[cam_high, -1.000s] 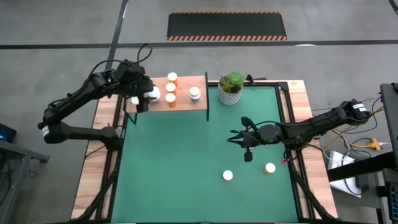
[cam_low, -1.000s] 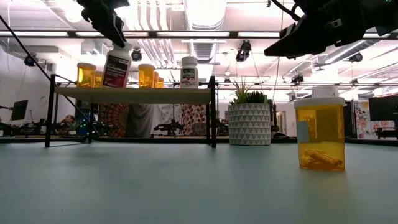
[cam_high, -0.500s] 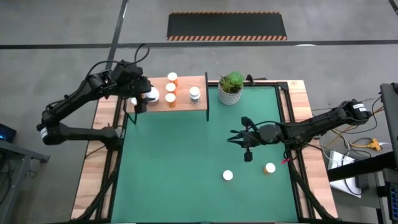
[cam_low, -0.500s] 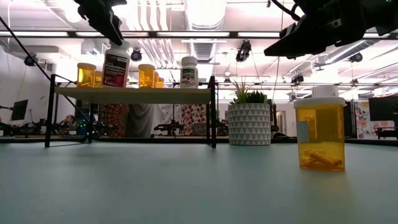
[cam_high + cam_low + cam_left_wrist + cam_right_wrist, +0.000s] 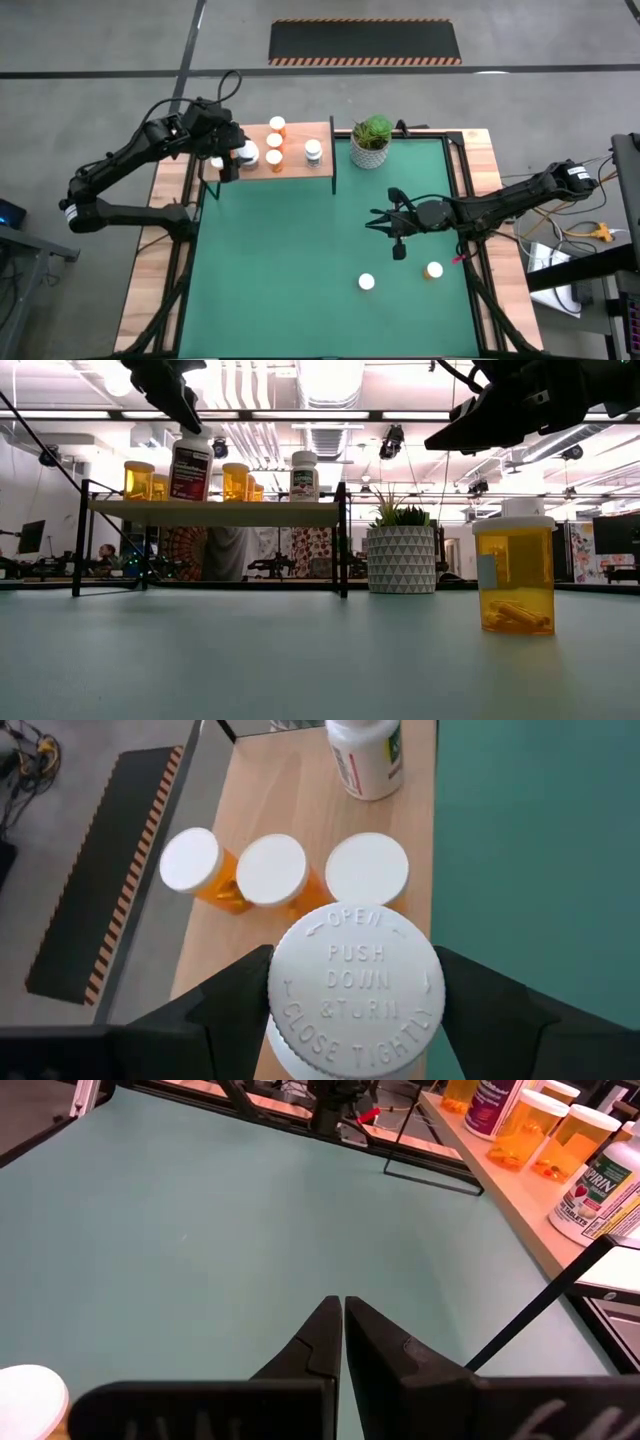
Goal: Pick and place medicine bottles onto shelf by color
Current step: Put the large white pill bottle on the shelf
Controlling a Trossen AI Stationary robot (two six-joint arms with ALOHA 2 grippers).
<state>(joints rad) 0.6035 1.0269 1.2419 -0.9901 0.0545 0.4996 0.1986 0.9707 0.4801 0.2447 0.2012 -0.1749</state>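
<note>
Looking straight down past my left tool (image 5: 355, 995), I see its fingers flanking the wide white-capped maroon-labelled medicine bottle (image 5: 355, 988), upright on the light wooden shelf (image 5: 290, 165) at its 9 o'clock end; whether they have let go, I cannot tell. My right tool (image 5: 397, 224) hangs clenched and empty mid-table, two orange bottles (image 5: 433, 270) toward 6 o'clock.

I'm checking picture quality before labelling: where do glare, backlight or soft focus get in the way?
Low view: bright ceiling lights behind leave both arms dark silhouettes, and the orange bottle close by looms large. Left wrist view: the white cap between the left gripper fingers is sharp, its embossed lettering legible. Right wrist view: the white bottle label is readable.
</note>
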